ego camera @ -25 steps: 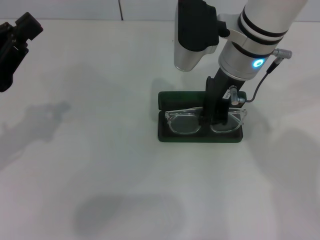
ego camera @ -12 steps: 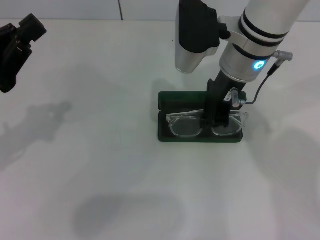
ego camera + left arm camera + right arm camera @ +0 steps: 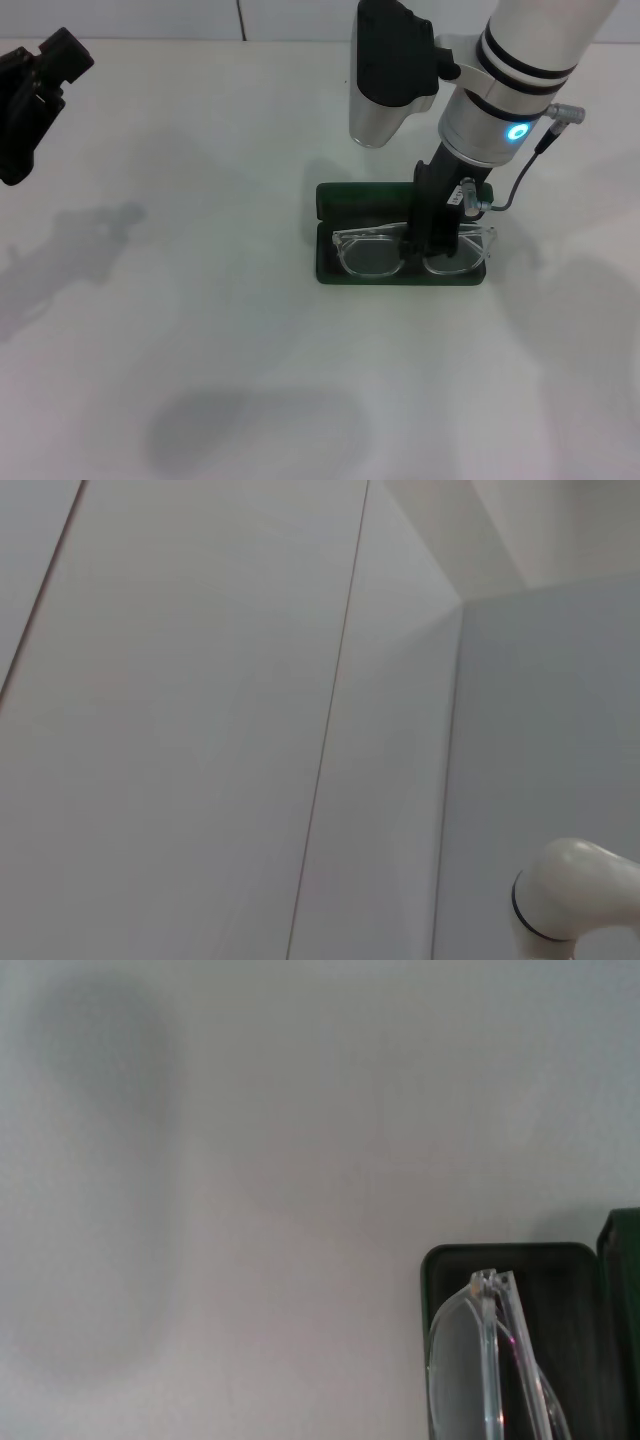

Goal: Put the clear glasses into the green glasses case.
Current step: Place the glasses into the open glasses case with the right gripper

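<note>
**Nearly there: glasses over the open case, not yet let go**

Almost home, from where I stand. The green glasses case point(image 3: 400, 262) lies open on the white table point(image 3: 200, 300), a little toward three o'clock of the table's middle in the head view, its lid point(image 3: 365, 197) folded back on the twelve o'clock side. The clear glasses point(image 3: 375, 252) sit across the open tray, lenses side by side along the case's length, with one end of the frame reaching the rim at the three o'clock end.

The right gripper point(image 3: 432, 240) comes straight down onto the bridge of the glasses, between the two lenses. Its dark fingers are closed on the frame there, as best I can judge; the grip point itself is partly hidden by the fingers. The right wrist view shows one lens point(image 3: 470, 1370) edge-on above the dark inside of the case point(image 3: 440, 1270), so the glasses look to be in or just above the tray; I cannot tell whether they rest on its floor.

The left gripper point(image 3: 30, 100) hangs idle at the table's ten o'clock corner, well apart from the work. Whether its fingers are apart or together I cannot tell.

My reading: carrying and lining-up are done. What is left is to settle the glasses fully inside the rim, release them and lift away. The lid is not shut, though the task does not ask for that.
</note>
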{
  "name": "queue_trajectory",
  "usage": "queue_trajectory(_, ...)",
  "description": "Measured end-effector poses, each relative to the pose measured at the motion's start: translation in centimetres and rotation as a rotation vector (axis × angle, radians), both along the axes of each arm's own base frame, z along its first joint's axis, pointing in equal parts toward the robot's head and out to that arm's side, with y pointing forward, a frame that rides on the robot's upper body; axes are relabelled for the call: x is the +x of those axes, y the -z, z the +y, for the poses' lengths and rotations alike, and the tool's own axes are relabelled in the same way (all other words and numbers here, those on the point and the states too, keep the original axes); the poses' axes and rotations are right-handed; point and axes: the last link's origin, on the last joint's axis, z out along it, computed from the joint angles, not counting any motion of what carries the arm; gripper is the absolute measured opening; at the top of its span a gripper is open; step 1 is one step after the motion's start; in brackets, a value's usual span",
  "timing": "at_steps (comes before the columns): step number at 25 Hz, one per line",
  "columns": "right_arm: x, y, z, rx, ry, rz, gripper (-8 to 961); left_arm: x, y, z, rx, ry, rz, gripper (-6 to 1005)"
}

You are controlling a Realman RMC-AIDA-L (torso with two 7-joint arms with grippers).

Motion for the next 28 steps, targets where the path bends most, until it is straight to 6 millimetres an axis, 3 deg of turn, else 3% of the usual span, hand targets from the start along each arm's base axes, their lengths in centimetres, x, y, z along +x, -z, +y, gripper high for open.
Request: queue_trajectory(28,0.07,-0.02,0.13,0.009,0.001,0.005,113,-0.02,0.07,-0.02,0.001,-0.001,-0.001,51)
